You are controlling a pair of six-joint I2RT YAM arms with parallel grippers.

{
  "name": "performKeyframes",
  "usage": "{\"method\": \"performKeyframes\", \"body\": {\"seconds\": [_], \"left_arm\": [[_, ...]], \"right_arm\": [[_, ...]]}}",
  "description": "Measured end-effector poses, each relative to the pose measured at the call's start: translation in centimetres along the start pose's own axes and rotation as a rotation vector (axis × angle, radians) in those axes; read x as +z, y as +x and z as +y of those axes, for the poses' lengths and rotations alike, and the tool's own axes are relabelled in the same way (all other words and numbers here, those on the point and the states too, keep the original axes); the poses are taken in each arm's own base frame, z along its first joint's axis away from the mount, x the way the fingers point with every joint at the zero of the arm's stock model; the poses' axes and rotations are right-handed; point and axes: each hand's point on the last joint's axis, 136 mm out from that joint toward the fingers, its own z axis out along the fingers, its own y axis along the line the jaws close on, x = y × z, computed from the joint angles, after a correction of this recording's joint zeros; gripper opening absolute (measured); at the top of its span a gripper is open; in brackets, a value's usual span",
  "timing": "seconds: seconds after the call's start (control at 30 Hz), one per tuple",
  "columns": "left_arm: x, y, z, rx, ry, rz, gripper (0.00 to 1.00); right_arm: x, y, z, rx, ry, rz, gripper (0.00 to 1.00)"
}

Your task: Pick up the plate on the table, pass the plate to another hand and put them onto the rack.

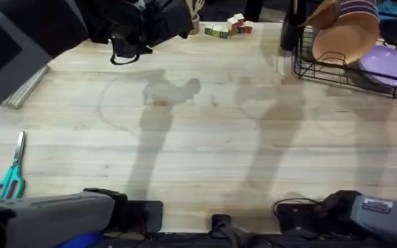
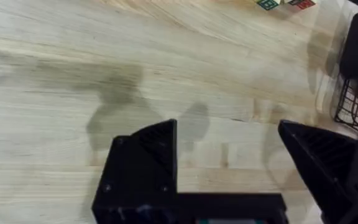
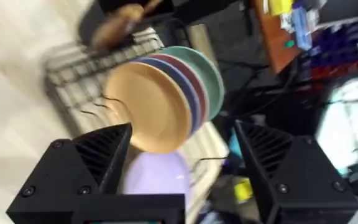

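Two grippers stand with their jaws apart and nothing between them, which suits a job that looks all but finished.

At the near left edge of the table point(image 1: 185, 151) lie teal-handled scissors point(image 1: 11, 178), and a metal bar point(image 1: 26, 87) sits farther back on the left; both are well apart from the rack and hinder nothing. The left gripper point(image 2: 229, 155) hovers over bare wood, fingers wide, probably idle because its share of the hand-over seems done. Far along the back edge, a row of small coloured blocks point(image 1: 227, 27) rests near the middle, again clear of the work.

At the far right stands the rack point(image 1: 322, 69), and the plate point(image 1: 347, 38) is in it, leaning on edge among the wires so that the tines keep it upright. Behind it, the right wrist view shows a stack of other plates point(image 3: 197, 81), blue, reddish and green, pressed close against its back. A lilac plate point(image 1: 389, 65) lies low at the rack's right end, just beside the orange one. The right gripper point(image 3: 185, 162) faces the orange plate with open fingers, not touching it, which reads as a release.

Crowding is the chief concern: the leaning plate has close neighbours, and a careless withdrawal could nudge it.
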Motion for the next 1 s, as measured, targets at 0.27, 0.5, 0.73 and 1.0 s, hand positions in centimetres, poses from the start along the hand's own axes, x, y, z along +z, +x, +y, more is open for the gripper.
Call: {"method": "performKeyframes", "body": {"seconds": [0.27,0.5,0.73,1.0], "left_arm": [[-1.1,-0.8,0.8,0.059,-0.053,-0.049,0.996],[-5.6,-1.7,0.8,0.165,-0.083,-0.147,0.995],[-10.0,-1.2,1.3,0.214,-0.118,-0.201,0.995],[-14.3,0.2,2.7,0.224,-0.172,-0.241,0.995]], "right_arm": [[-6.0,-2.7,3.4,0.414,-0.055,0.027,0.992],[-10.0,-3.9,7.6,0.803,-0.128,0.091,0.992],[-12.3,-4.5,10.9,1.041,-0.184,0.161,0.992],[-13.7,-5.4,11.2,1.105,-0.158,0.139,0.992]]}}
